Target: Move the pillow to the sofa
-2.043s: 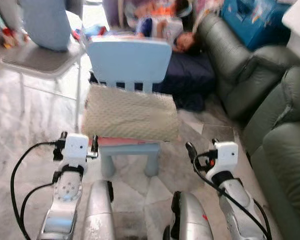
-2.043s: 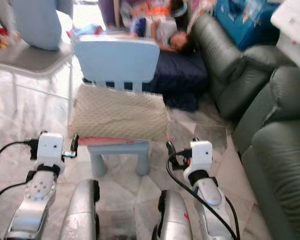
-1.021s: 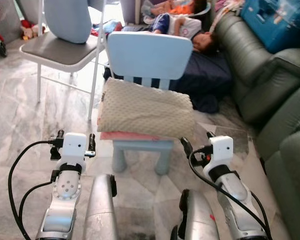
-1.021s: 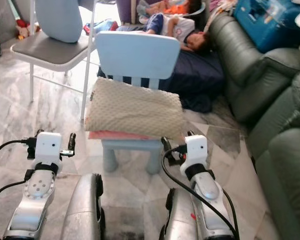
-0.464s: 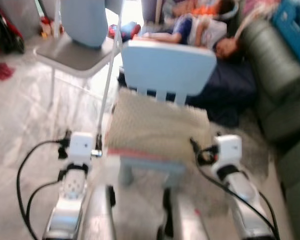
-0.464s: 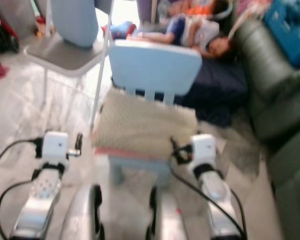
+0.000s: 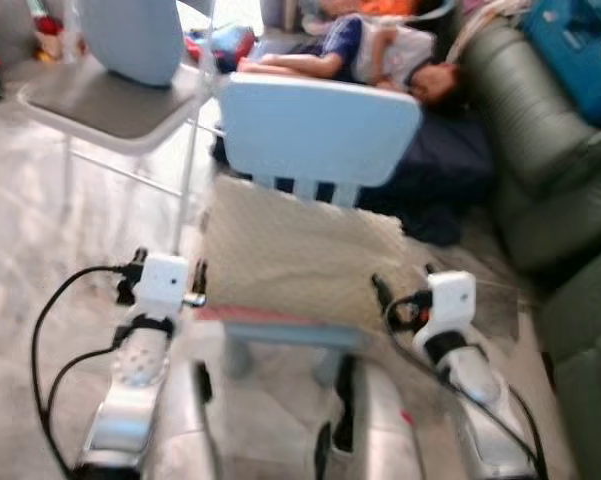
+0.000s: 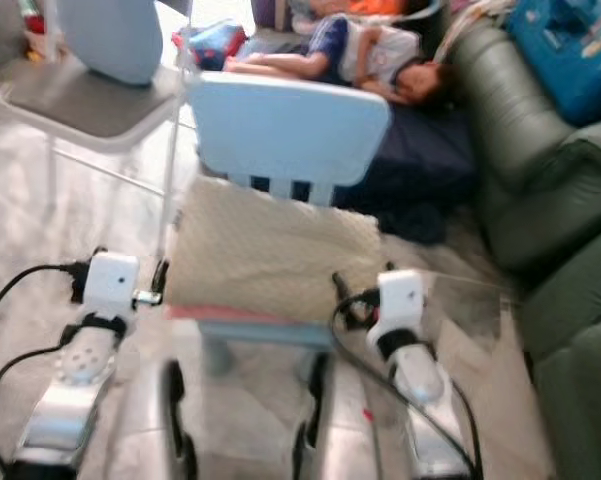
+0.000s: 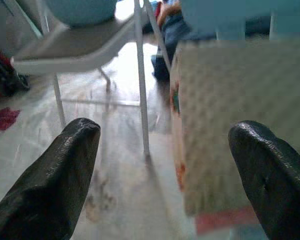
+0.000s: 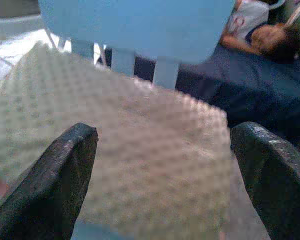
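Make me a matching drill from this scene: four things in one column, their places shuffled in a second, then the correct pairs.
Things:
1. pillow
2. sofa
3. folding chair
4. person

Places:
A. along the robot's right side
B. lying on the dark mattress behind the small chair
C. on the seat of the light blue small chair
D. on the robot's left, beyond the left tool

Pairs: 1-C, 2-A, 3-D, 4-B

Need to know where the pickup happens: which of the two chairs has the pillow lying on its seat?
The small light-blue chair directly ahead holds the beige pillow. The grey folding chair further back to the left carries an upright pale-blue cushion instead.
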Tool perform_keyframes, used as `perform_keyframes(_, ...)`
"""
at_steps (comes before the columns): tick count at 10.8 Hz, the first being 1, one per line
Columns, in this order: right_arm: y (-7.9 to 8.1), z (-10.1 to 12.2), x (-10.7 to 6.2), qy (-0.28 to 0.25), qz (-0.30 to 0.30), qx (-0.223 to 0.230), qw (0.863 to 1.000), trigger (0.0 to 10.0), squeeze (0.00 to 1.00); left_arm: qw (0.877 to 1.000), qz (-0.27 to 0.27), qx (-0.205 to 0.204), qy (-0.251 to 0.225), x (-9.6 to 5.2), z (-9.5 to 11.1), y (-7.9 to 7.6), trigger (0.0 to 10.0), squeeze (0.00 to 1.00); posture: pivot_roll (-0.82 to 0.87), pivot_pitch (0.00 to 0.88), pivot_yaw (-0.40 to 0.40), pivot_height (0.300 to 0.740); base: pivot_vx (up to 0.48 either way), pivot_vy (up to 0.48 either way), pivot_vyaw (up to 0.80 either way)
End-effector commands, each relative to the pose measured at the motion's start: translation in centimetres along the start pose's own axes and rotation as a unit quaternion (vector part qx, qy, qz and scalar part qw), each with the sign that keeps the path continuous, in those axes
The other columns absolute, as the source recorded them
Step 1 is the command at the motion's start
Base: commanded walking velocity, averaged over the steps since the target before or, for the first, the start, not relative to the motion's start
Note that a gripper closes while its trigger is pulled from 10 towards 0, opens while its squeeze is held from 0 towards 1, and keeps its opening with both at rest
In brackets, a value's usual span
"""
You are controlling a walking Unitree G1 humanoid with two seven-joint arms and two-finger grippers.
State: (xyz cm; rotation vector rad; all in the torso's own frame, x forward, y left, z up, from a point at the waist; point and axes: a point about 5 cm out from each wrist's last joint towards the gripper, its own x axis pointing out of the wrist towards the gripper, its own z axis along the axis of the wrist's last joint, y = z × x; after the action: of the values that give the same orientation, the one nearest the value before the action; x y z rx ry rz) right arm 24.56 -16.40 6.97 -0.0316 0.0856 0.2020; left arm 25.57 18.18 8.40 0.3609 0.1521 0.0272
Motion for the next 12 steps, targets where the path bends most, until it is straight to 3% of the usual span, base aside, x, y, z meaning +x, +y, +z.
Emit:
perform_keyframes(1, -0.3, -0.1, -0.4, 0.010, -0.006, 0.000, 1.000, 10.0, 0.00, 1.000, -0.010, 0.004, 0.005, -0.1, 0.0, 0.0, 10.0, 0.00, 0.01, 0.205, -0.092, 0.506, 0.000, 0.000, 0.00)
perform_keyframes(5, -1.2, 1.9, 1.2, 0.029, -0.040, 0.014, 0.999, 10.0, 0.00, 1.000, 0.012, 0.014, -0.001, 1.5, 1.1, 2.3, 10.0, 0.00, 0.01, 0.281, -0.096, 0.506, 0.000, 0.000, 0.00)
perform_keyframes(6, -1.5, 2.6, 2.2, 0.026, -0.042, 0.020, 0.999, 10.0, 0.21, 0.999, 0.032, 0.017, -0.021, 2.0, 2.0, 3.1, 10.0, 0.07, 0.01, 0.289, -0.095, 0.506, 0.000, 0.000, 0.00)
perform_keyframes(7, -1.8, 2.9, 3.0, 0.025, -0.042, 0.021, 0.999, 10.0, 1.00, 0.998, 0.052, 0.002, -0.033, 2.8, 2.8, 3.5, 10.0, 1.00, 0.02, 0.311, -0.094, 0.506, 0.000, 0.000, 0.00)
perform_keyframes(8, -1.8, 3.0, 3.8, 0.029, -0.035, 0.022, 0.999, 10.0, 1.00, 0.997, 0.070, 0.008, -0.043, 3.8, 3.6, 3.4, 10.0, 1.00, 0.02, 0.317, -0.098, 0.506, 0.000, 0.000, 0.00)
perform_keyframes(9, -1.6, 3.0, 4.7, 0.042, -0.032, 0.029, 0.998, 10.0, 0.00, 0.995, 0.086, 0.017, -0.056, 4.9, 4.5, 3.3, 10.0, 0.78, 0.00, 0.326, -0.106, 0.506, 0.000, 0.000, 0.00)
perform_keyframes(10, -1.4, 3.2, 5.3, 0.048, -0.028, 0.030, 0.998, 10.0, 0.00, 0.994, 0.091, 0.010, -0.058, 5.5, 4.9, 3.0, 10.0, 0.00, 0.00, 0.330, -0.113, 0.506, 0.000, 0.000, 0.00)
perform_keyframes(12, -1.0, 3.4, 7.3, 0.048, -0.019, 0.031, 0.998, 10.0, 0.00, 0.995, 0.085, -0.001, -0.057, 7.2, 4.8, 2.3, 10.0, 0.00, -0.02, 0.349, -0.121, 0.506, 0.000, 0.000, 0.00)
